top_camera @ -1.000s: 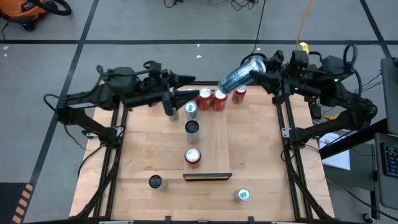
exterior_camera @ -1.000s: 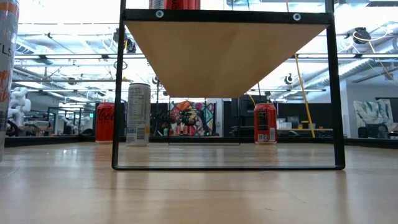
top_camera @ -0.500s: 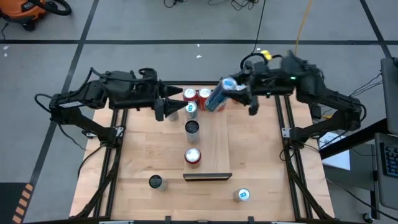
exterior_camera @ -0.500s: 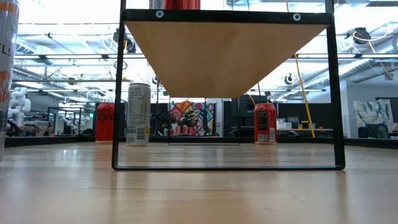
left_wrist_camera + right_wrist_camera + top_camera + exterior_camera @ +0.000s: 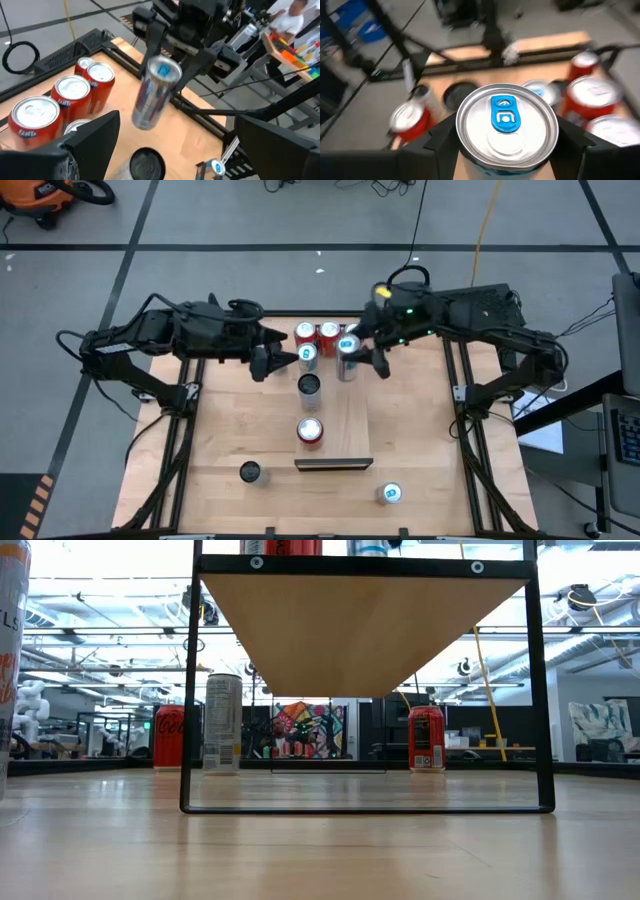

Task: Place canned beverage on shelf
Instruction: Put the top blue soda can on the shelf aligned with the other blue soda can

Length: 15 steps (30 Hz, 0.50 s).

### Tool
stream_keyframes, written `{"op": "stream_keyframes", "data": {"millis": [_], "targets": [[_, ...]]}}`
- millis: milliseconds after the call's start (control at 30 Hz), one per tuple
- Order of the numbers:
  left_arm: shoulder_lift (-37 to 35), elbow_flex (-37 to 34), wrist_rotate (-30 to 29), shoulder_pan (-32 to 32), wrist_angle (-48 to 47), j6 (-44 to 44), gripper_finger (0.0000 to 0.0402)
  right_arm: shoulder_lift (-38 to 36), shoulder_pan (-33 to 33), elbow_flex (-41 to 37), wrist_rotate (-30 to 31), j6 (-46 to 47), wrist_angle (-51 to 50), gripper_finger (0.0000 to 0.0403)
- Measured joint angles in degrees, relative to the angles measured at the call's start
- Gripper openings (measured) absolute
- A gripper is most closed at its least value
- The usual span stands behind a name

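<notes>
Now setting the can [image 5: 347,352] upright on the shelf [image 5: 352,415].
I'd lower my right gripper [image 5: 352,356], clamped on it, beside the red cans [image 5: 318,335]; left gripper [image 5: 272,362] gapes empty.

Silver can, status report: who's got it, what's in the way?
Right gripper shut on silver can, above shelf. Left gripper open, alongside. Red cans close behind.

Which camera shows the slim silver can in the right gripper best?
Left wrist view: the slim silver can shows full-length, tilted, between the right gripper's fingers. Right wrist shows only its top; high view shows it small; low view, just its base.
</notes>
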Motion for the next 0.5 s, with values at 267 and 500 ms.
{"op": "stream_keyframes", "data": {"millis": [267, 500], "targets": [[0.0, 0.0, 2.8, 0.0, -1.2, -1.5, 0.0395, 3.4, -1.0, -0.4, -2.7, -4.7, 0.7, 0.0212], [0.0, 0.0, 3.1, 0.0, -1.4, -1.5, 0.0395, 1.3, -1.7, -11.6, -2.9, -3.3, 14.9, 0.0212]]}}
